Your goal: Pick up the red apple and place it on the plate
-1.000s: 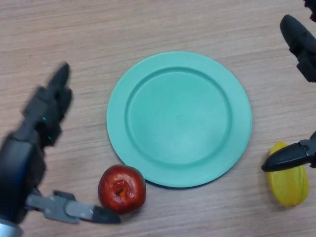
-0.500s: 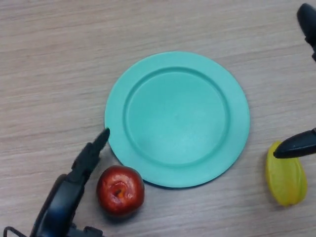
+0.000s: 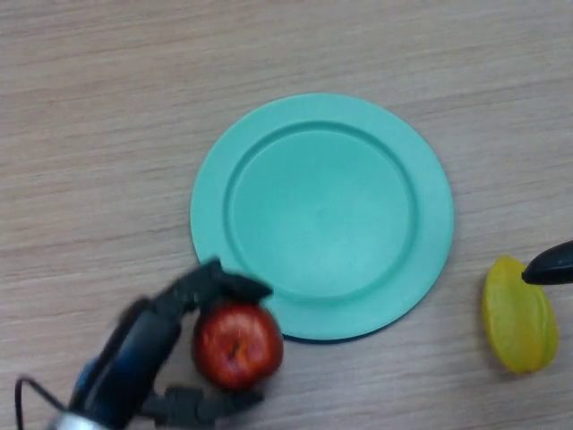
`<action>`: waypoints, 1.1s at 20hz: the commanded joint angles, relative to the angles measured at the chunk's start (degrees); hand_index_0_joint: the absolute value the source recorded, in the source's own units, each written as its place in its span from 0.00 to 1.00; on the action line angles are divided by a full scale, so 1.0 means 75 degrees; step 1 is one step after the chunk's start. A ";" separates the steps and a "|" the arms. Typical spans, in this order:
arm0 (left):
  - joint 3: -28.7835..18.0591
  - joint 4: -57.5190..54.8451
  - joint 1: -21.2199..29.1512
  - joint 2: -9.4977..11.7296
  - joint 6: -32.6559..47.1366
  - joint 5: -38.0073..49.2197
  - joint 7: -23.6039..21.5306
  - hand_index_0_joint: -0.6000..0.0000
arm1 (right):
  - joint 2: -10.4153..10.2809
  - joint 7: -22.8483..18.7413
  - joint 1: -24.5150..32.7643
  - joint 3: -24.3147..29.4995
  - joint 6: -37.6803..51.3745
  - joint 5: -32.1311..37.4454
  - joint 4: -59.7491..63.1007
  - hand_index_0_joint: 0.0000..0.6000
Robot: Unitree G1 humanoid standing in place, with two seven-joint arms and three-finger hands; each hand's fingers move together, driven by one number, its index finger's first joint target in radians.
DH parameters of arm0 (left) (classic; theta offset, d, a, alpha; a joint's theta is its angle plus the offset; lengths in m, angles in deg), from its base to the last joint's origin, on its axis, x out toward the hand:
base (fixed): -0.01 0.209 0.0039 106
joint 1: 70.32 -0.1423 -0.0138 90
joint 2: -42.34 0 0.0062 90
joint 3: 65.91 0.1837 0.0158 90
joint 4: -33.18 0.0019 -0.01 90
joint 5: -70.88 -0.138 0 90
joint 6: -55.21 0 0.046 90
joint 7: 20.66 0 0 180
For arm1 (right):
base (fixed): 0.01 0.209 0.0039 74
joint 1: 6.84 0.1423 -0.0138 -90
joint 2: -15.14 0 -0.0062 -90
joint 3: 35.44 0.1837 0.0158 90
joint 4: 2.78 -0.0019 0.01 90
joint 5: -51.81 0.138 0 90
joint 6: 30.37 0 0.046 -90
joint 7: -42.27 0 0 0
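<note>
Our left hand [image 3: 152, 345] curls its fingers over and its thumb under the red apple [image 3: 237, 346], pinching it just off the near-left rim of the green plate [image 3: 322, 215], while our right hand [image 3: 551, 264], its state unclear, shows above a yellow fruit [image 3: 519, 315].

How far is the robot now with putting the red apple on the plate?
Reaching looks done: the left hand has fingers and thumb curled round the red apple, beside the green plate. The grasp is in hand. Lifting and placing remain; the plate holds nothing. The right hand shows at the right edge, above a yellow fruit.
</note>
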 commanded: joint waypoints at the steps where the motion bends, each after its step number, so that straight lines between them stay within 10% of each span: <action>1: 0.0127 -0.0690 0.0909 -0.0021 0.0010 -0.0383 0.0101 0.00 | 0.0346 0.0022 0.0147 0.0523 0.1246 0.0320 -0.0290 0.00; 7: 0.0710 0.1385 0.2888 -0.0244 0.0067 -0.0848 0.0076 0.00 | 0.0284 0.0079 0.0135 0.0511 0.1133 0.0267 -0.0371 0.00; 11: 0.0878 0.2342 0.3381 -0.0251 0.1265 -0.0682 -0.1325 0.00 | 0.0297 0.0134 0.0109 0.0602 0.1202 0.0193 -0.0286 0.00; 14: 0.0797 0.2337 0.3382 -0.0251 0.1404 -0.0451 -0.1309 0.00 | 0.0367 0.0199 0.0112 0.0684 0.1164 0.0127 -0.0288 0.00; 19: 0.0369 0.1233 0.3030 -0.0251 0.0669 -0.0599 -0.0929 1.00 | 0.0390 0.0126 0.0265 0.0564 0.1064 -0.0091 -0.0312 0.00; 22: 0.0055 0.0356 0.2751 -0.0251 0.0503 -0.0534 -0.0743 1.00 | 0.0445 0.0072 0.0380 0.0500 0.0967 -0.0089 -0.0323 0.00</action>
